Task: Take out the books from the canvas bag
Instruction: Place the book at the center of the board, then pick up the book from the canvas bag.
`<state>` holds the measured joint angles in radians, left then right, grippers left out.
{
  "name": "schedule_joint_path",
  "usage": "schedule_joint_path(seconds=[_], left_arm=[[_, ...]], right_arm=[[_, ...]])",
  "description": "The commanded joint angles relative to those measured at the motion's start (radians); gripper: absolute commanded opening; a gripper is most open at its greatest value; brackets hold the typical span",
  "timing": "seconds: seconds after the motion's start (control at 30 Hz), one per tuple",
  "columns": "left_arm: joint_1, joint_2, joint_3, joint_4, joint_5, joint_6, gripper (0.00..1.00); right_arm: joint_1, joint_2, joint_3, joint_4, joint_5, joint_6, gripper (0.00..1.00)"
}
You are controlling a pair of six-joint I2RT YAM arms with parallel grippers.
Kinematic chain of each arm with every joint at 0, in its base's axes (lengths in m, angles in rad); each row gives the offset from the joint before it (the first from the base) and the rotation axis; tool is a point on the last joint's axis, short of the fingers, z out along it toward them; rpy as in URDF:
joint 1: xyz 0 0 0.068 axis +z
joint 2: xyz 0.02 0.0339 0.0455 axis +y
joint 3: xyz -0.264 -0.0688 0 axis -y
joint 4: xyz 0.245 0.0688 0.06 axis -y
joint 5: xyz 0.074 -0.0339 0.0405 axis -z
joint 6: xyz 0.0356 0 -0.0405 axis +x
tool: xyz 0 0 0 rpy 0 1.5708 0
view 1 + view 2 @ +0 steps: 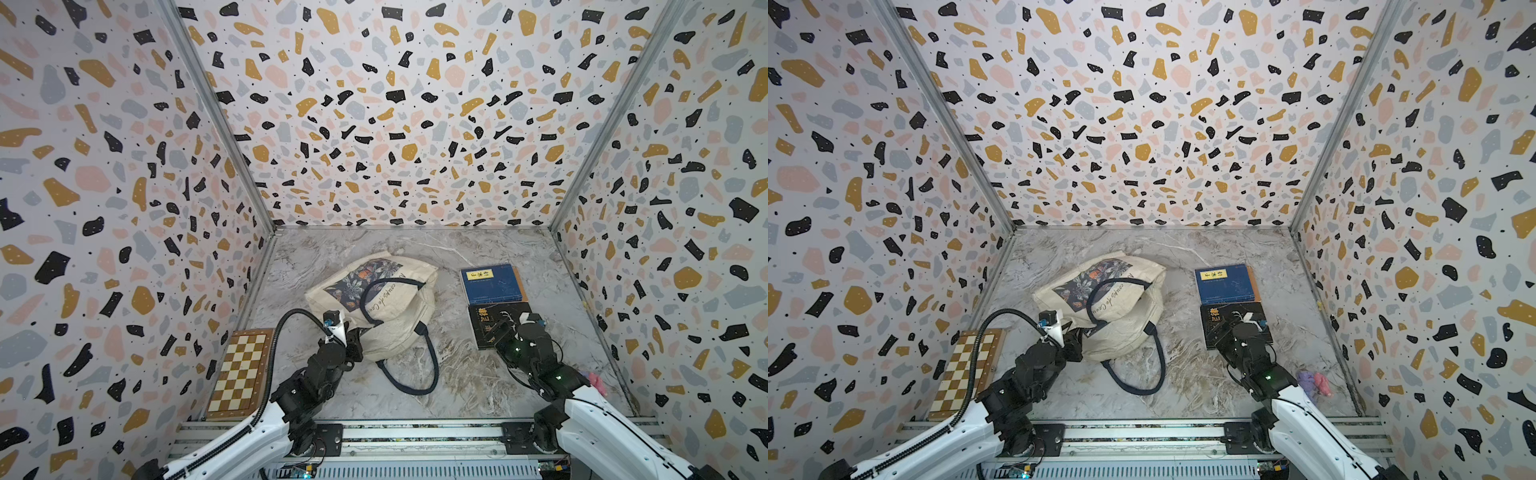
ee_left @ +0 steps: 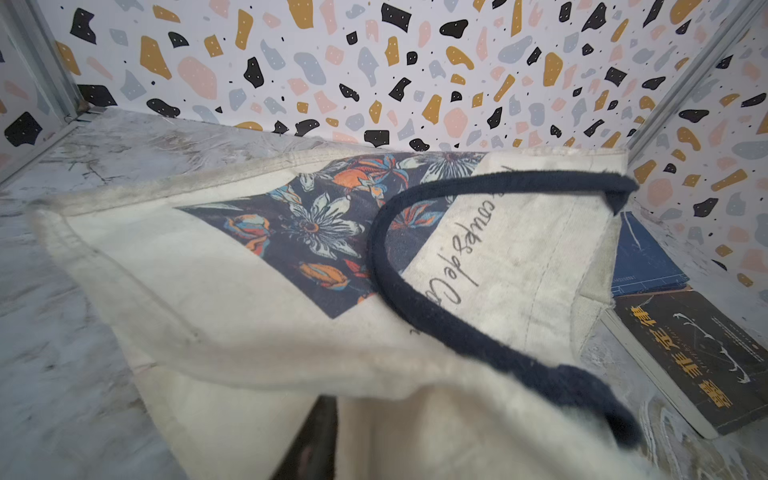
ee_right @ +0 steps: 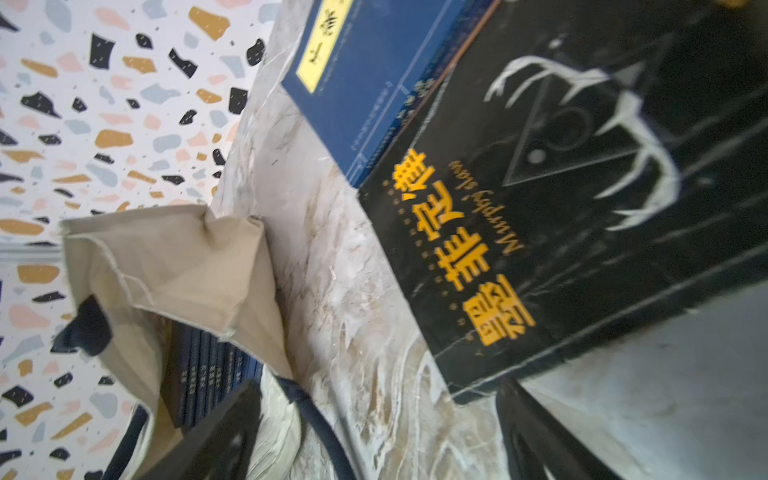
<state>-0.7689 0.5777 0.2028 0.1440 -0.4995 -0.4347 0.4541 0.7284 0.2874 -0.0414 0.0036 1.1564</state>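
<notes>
Books (image 3: 208,374) are being emptied from the canvas bag (image 1: 390,316), lower centre: two are lying right of it, more are showing inside. Right gripper (image 1: 503,332) is being held released over the black book (image 1: 488,326); left gripper's state cannot be told. A reach inside is being called for.

A black book (image 3: 582,216) lies on the marble tabletop (image 3: 332,270) beside a blue book (image 3: 374,83); navy books (image 3: 208,374) sit inside the open canvas bag (image 3: 166,257).
</notes>
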Motion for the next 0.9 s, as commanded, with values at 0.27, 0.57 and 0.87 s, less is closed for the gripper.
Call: schedule_joint_path(seconds=[0.27,0.57,0.87], left_arm=[[-0.002,-0.103,0.123,-0.183,0.021,-0.073,0.99],[-0.031,-0.158,0.372,-0.577,-0.023,-0.092,0.99],[-0.037,0.027,0.569,-0.698,0.100,0.013,0.99]], right_arm=[[0.021,0.323,0.234,0.085,-0.249,-0.310,0.92],[0.031,0.504,0.311,0.135,-0.374,-0.426,0.92],[0.036,0.498,0.334,0.119,-0.390,-0.497,0.92]])
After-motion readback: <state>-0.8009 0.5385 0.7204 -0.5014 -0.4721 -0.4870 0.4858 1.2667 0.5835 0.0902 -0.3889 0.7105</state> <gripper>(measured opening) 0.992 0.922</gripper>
